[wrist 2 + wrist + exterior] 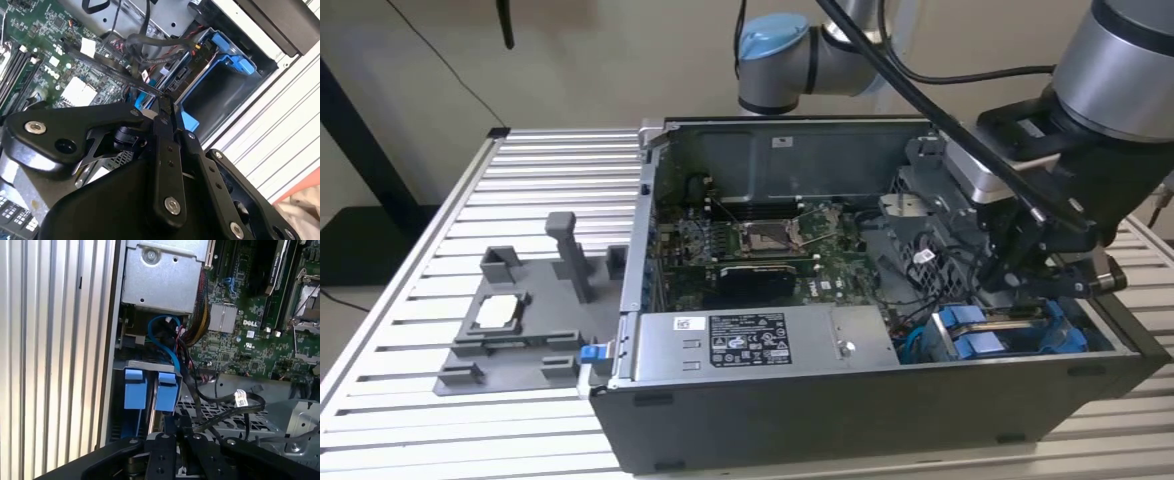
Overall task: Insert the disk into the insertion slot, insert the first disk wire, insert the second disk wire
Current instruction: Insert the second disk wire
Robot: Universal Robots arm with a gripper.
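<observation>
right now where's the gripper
In the exterior view the gripper is inside the open computer case, toward the exterior view's right, just above the blue parts of the insertion slot.

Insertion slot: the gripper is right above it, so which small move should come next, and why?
Probably a short, slow push straight down: the gripper hangs just over the insertion slot's blue parts, and loose black cables lie close beside it, so a sideways motion could snag them.
</observation>
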